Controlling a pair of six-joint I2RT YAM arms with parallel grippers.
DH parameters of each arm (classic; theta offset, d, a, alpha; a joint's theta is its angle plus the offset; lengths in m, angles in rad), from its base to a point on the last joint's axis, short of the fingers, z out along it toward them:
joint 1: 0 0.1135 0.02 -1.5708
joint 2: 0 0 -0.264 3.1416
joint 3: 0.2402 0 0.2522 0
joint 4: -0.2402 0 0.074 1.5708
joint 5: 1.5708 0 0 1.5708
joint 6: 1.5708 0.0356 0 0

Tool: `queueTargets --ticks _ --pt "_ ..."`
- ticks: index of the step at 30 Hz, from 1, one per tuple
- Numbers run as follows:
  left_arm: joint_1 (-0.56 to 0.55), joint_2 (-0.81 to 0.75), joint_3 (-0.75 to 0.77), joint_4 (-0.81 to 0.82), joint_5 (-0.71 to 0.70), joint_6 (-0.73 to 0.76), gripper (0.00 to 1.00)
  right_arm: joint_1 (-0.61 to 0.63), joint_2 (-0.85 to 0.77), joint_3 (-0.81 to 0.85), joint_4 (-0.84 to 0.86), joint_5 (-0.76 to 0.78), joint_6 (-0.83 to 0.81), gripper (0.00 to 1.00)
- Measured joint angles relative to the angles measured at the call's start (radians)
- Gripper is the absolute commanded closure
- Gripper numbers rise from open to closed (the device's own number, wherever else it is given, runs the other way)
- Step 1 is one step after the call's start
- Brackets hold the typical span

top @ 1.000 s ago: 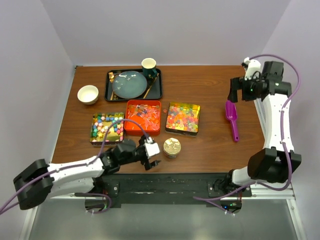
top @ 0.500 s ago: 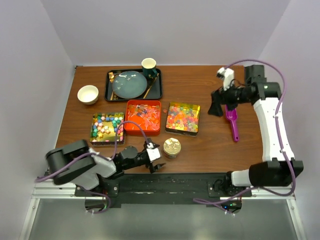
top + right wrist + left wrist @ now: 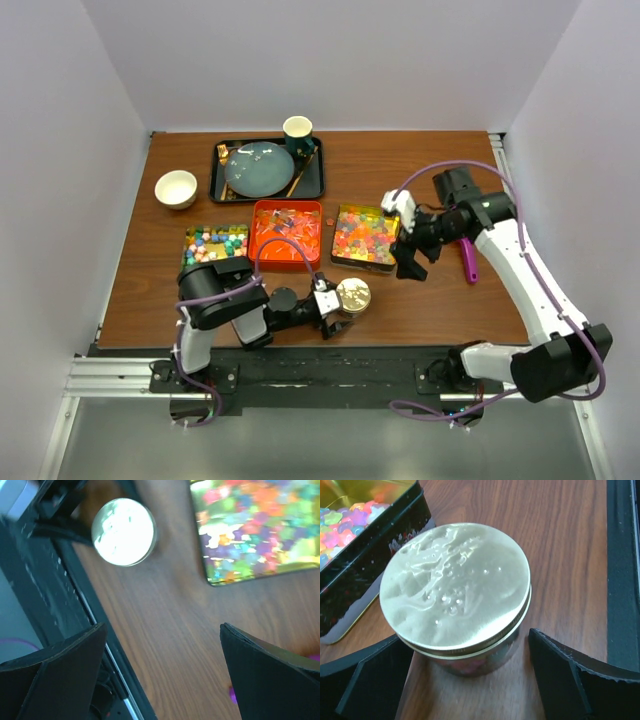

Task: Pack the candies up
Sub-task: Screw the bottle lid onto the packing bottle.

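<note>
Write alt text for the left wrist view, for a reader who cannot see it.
A small round jar with a shiny gold lid stands on a wooden table between the open black fingers of the left gripper. At upper left, the corner of a black-sided tin holds pastel candies.

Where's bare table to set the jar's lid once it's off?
Two bare patches: the far right corner between the black tray and the table edge, and the near strip between the jar and the purple scoop. The three tins crowd the centre, and the left gripper straddles the jar.
</note>
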Motion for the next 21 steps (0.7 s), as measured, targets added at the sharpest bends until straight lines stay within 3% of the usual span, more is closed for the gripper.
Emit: queueTargets --ticks 7,12,21 --pt "0.027 0.054 0.053 0.020 0.033 -0.008 0.05 0.171 0.022 -0.095 0.035 0.022 -0.139 0.01" --pt "0.041 0.100 0.085 0.047 0.038 -0.008 0.15 0.293 0.034 -0.181 0.125 0.015 -0.198 0.01" --pt "0.051 0.100 0.085 0.047 0.058 -0.007 0.34 0.309 0.199 -0.223 0.291 -0.010 -0.236 0.01"
